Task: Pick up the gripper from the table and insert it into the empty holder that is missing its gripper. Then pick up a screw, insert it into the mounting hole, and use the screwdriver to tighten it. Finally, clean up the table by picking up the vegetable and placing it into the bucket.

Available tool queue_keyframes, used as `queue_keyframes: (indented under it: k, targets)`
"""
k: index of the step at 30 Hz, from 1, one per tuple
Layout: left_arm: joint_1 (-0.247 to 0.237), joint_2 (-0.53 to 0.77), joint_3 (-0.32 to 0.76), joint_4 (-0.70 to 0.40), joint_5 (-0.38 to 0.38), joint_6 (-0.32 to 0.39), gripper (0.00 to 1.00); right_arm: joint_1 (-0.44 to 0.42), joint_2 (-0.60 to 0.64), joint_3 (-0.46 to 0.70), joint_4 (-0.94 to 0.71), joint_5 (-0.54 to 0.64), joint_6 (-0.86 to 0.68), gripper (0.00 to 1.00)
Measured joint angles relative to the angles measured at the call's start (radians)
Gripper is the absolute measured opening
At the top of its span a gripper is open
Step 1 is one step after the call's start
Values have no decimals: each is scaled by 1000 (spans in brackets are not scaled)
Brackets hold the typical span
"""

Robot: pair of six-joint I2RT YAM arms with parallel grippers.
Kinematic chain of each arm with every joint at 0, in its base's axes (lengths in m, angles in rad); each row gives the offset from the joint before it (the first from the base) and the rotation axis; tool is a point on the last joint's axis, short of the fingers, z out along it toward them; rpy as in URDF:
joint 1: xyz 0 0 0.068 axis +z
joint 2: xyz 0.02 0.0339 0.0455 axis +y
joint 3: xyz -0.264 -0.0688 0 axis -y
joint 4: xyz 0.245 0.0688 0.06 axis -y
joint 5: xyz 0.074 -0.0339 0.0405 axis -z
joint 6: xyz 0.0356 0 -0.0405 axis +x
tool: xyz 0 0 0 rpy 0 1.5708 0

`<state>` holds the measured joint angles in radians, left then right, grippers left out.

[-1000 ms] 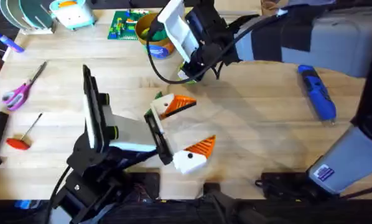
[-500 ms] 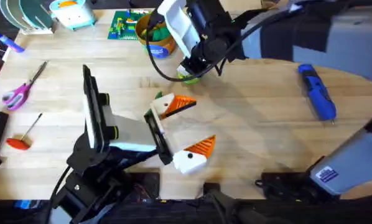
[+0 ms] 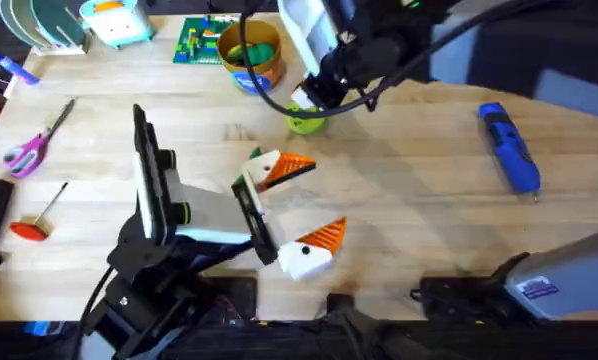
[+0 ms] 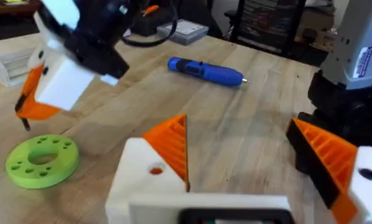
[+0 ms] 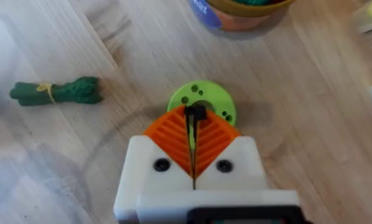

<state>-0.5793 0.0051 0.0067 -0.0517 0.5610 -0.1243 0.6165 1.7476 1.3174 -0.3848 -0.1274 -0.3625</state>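
Observation:
My right gripper (image 3: 305, 100) hangs over a lime-green ring (image 3: 304, 122), far centre of the table. Its orange pads (image 5: 173, 138) are shut on a small dark piece that looks like a screw (image 5: 195, 114). The dark green vegetable (image 5: 56, 92) lies on the wood beside the ring. The orange-yellow bucket (image 3: 251, 56) stands just behind. My left gripper (image 3: 309, 202) rests open near the middle with nothing between its fingers (image 4: 171, 144). The blue screwdriver (image 3: 509, 148) lies at the right. The gripper piece is in its holder on my left gripper, and its mounting hole is empty.
Purple-handled scissors (image 3: 31, 146) and a thin red-handled tool (image 3: 34, 226) lie at the left. A green brick plate (image 3: 201, 40) and a light blue container (image 3: 117, 22) sit at the far edge. Bare wood stretches between the left gripper and the screwdriver.
My right gripper has lifted and shifted towards the far side, uncovering more of the lime-green ring. The left arm has not moved.

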Motion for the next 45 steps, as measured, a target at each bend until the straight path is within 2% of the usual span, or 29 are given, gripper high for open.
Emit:
queue_keyframes:
  k: [9, 20, 23, 27, 34, 45]
  targets:
    - [0, 0, 0, 0, 0, 0, 993, -20, -257, 0, -85, -22, 117, 18]
    - [0, 0, 0, 0, 0, 0, 993, -18, -452, 0, -190, -102, 265, 18]
    - [0, 0, 0, 0, 0, 0, 994, -4, -474, 0, -210, -136, 281, 18]
    - [0, 0, 0, 0, 0, 0, 994, 56, -478, 0, -236, -156, 292, 18]
    - [0, 0, 0, 0, 0, 0, 994, 185, -478, 0, -248, -158, 321, 18]
    - [0, 0, 0, 0, 0, 0, 994, 305, -476, 0, -304, -154, 359, 18]
